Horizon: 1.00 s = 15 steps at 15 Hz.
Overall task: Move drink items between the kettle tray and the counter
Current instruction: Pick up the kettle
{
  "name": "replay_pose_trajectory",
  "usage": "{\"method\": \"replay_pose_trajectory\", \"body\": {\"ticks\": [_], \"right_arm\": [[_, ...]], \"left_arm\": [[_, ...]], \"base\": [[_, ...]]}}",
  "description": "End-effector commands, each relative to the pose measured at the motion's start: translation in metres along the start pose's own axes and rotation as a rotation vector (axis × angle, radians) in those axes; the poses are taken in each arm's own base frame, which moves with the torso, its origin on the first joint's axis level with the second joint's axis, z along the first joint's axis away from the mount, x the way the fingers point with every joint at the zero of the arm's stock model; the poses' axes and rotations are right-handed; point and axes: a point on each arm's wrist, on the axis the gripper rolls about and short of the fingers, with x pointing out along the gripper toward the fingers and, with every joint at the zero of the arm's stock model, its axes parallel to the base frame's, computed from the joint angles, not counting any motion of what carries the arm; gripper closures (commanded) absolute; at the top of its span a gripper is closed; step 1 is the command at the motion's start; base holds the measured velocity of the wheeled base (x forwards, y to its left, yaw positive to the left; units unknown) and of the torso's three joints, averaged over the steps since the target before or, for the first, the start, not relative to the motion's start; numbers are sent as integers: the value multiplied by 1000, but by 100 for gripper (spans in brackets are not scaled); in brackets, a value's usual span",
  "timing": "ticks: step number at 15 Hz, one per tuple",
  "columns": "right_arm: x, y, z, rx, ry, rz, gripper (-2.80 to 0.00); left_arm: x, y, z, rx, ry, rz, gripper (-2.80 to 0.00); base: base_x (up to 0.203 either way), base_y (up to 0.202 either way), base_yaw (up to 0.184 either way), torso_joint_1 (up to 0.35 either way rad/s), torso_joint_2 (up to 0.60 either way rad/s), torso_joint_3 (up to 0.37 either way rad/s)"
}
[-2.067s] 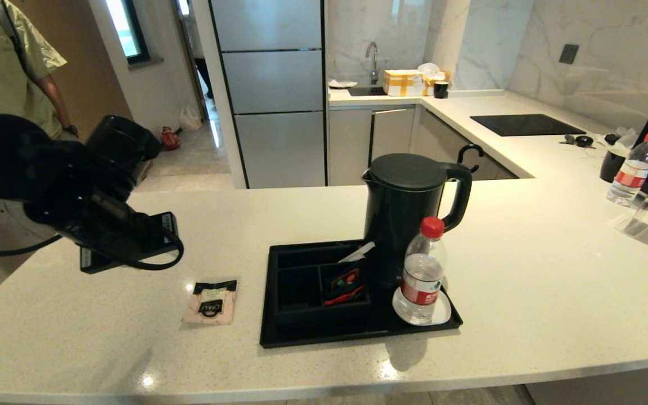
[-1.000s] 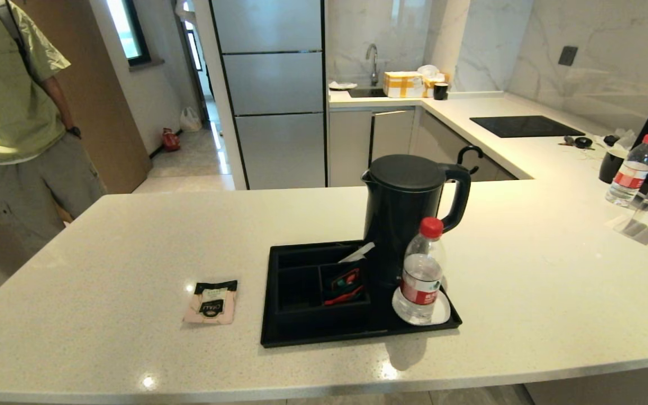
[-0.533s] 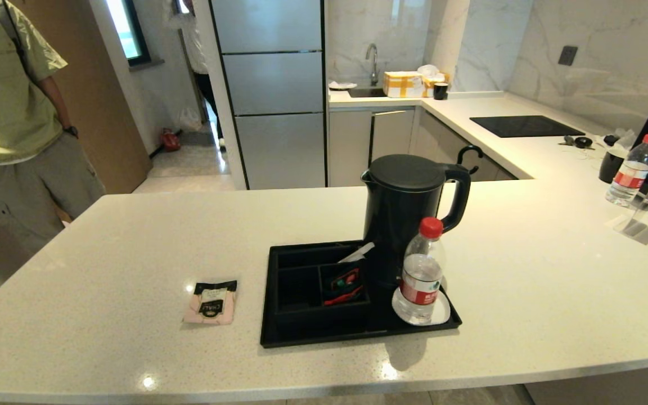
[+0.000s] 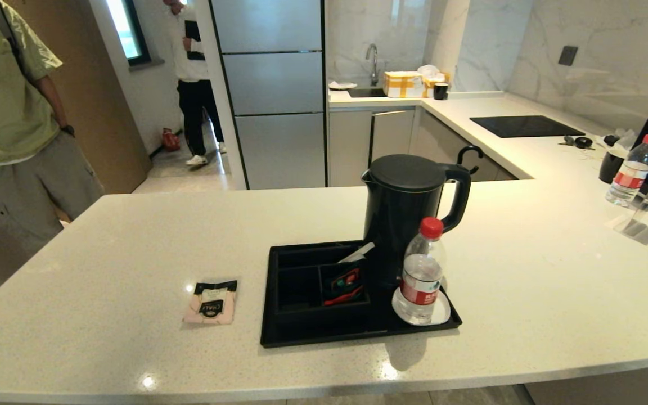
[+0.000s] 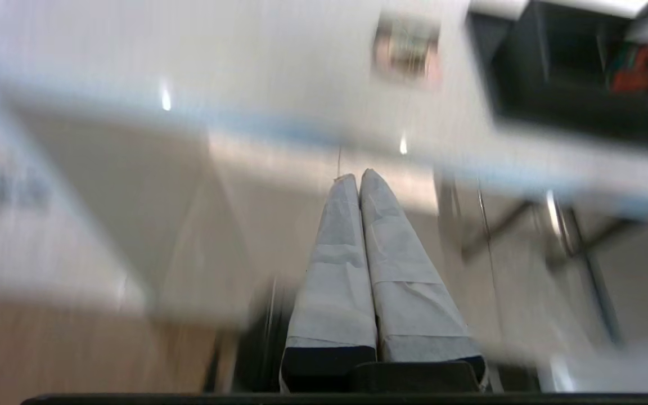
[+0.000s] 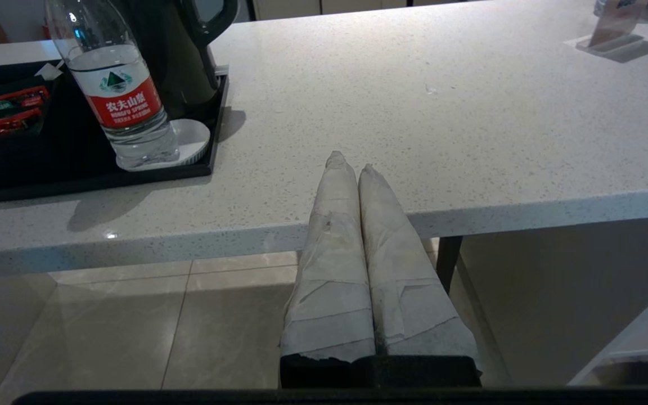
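On your bench [image 4: 526, 270], a broad off-white speckled glossy stone top with a rounded edge, you have a flat black rectangular kettle tray [image 4: 324, 336] with a raised rim, its divided compartments at the robot's left end and a white coaster [image 4: 442, 313] at the near right corner. Your tall matte black kettle [image 4: 403, 216] stands upright at the tray's far right, flat lid shut, loop handle turned to the right. Your pale pink sachet [image 4: 211, 302] with a black band lies flat on the bench, near the tray's left rim but apart from it.
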Motion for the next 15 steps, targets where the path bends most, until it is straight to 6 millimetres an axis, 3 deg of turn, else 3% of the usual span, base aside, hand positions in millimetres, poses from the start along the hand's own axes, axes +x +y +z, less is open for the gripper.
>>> {"method": "replay_pose_trajectory", "body": {"ticks": [1, 3, 5, 11, 15], "right_arm": [[0, 0, 0, 0, 0, 0, 0], [0, 0, 0, 0, 1, 0, 0], [0, 0, 0, 0, -1, 0, 0], [0, 0, 0, 0, 1, 0, 0], [0, 0, 0, 0, 1, 0, 0]], "left_arm": [[28, -1, -2, 35, -133, -22, 0], [59, 0, -18, 125, -201, -26, 0], [76, 1, -30, 181, -303, -63, 0], [80, 1, -39, 277, -239, -86, 0], [80, 1, -39, 246, -243, -84, 0]], "base": [[0, 0, 0, 0, 0, 0], [0, 0, 0, 0, 0, 0], [0, 0, 0, 0, 0, 0], [0, 0, 0, 0, 0, 0], [0, 0, 0, 0, 0, 0]]}}
